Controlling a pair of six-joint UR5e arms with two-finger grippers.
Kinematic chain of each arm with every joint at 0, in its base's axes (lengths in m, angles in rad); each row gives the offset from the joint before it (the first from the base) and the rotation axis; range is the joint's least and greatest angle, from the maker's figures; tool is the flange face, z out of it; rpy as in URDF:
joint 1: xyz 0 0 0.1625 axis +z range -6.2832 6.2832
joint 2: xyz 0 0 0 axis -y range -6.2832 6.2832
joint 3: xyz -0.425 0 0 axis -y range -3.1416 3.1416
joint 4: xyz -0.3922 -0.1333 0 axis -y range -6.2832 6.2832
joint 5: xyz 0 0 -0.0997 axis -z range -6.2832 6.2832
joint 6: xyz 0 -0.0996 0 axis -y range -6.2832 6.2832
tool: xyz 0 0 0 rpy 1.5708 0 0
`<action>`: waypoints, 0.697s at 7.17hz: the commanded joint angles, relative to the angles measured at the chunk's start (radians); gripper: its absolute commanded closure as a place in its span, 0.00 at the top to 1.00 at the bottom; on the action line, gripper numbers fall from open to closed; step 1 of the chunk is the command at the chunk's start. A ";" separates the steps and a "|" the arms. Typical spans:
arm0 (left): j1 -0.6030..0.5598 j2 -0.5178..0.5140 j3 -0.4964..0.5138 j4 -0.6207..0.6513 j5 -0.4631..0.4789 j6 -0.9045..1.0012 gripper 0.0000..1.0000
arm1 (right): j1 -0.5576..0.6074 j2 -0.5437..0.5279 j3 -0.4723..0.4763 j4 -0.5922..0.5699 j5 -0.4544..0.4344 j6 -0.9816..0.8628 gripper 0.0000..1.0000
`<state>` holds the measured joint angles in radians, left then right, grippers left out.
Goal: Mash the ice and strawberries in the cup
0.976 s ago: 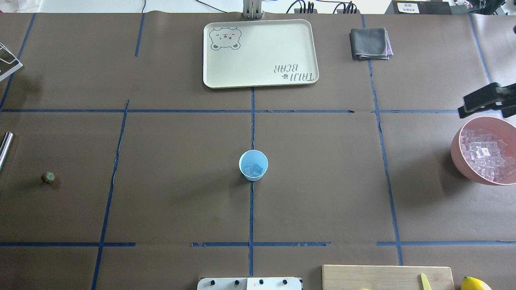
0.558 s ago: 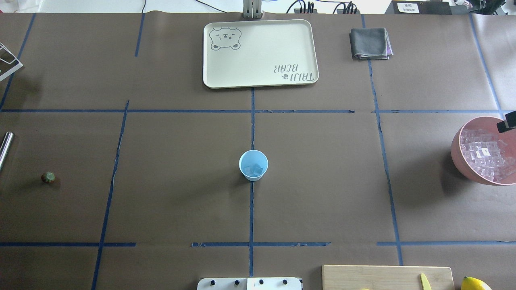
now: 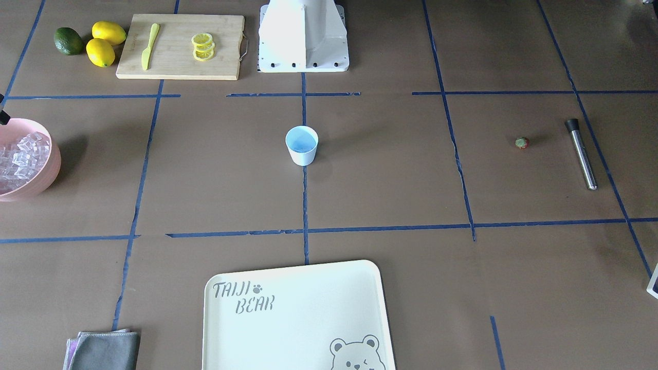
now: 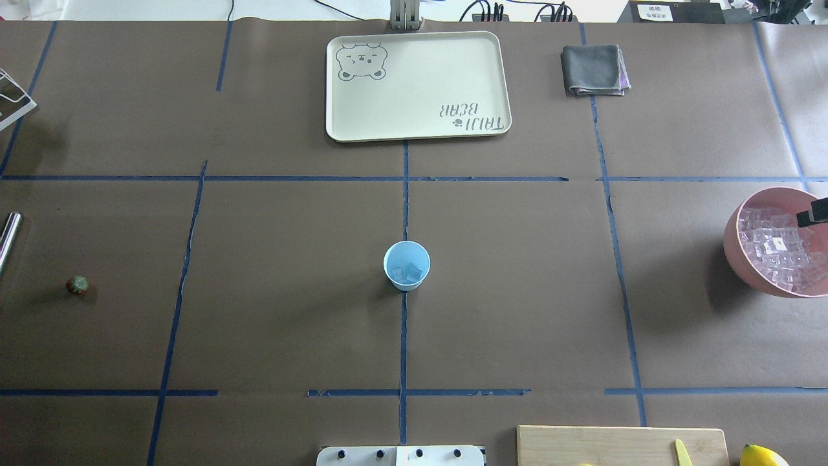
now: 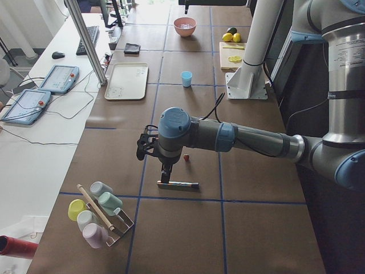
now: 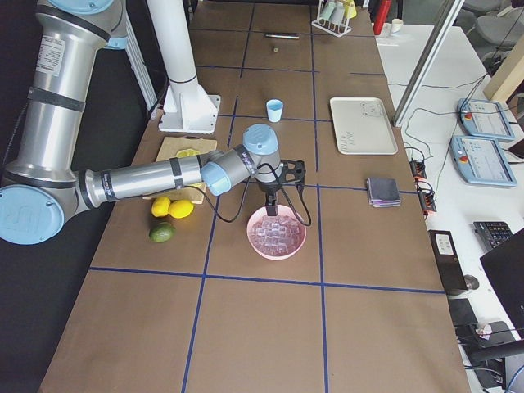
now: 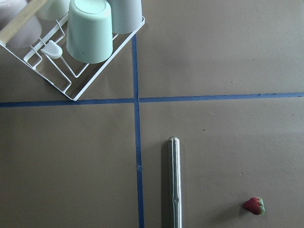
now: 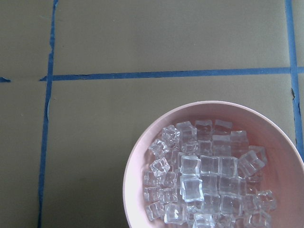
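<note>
The light-blue cup stands at the table's middle with a few ice cubes in it; it also shows in the front view. More ice fills the pink bowl at the right edge. The tiny strawberry lies far left, next to a steel muddler; the left wrist view shows the strawberry too. My right gripper hangs over the bowl, only a black tip showing. My left gripper hovers above the muddler. I cannot tell whether either is open or shut.
A cream bear tray and a grey cloth lie at the far side. A cutting board with a knife and lemon slices, lemons and a green fruit sit near the base. A rack of cups stands far left.
My right gripper has moved from behind the pink bowl toward the right edge and now sits over the bowl. The cup, strawberry and muddler have not moved.
</note>
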<state>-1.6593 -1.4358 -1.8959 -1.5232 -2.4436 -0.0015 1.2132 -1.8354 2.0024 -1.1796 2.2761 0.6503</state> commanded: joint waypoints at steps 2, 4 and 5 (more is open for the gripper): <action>0.001 0.000 0.000 0.000 0.000 0.000 1.00 | -0.087 -0.007 -0.040 0.056 -0.090 0.052 0.98; 0.000 0.000 -0.005 0.000 0.000 0.000 1.00 | -0.095 -0.033 -0.074 0.128 -0.093 0.055 0.98; 0.001 0.000 -0.005 0.000 0.000 0.000 1.00 | -0.098 -0.034 -0.108 0.176 -0.092 0.069 0.98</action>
<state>-1.6587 -1.4358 -1.8991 -1.5233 -2.4436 -0.0015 1.1207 -1.8615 1.9281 -1.0579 2.1849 0.7079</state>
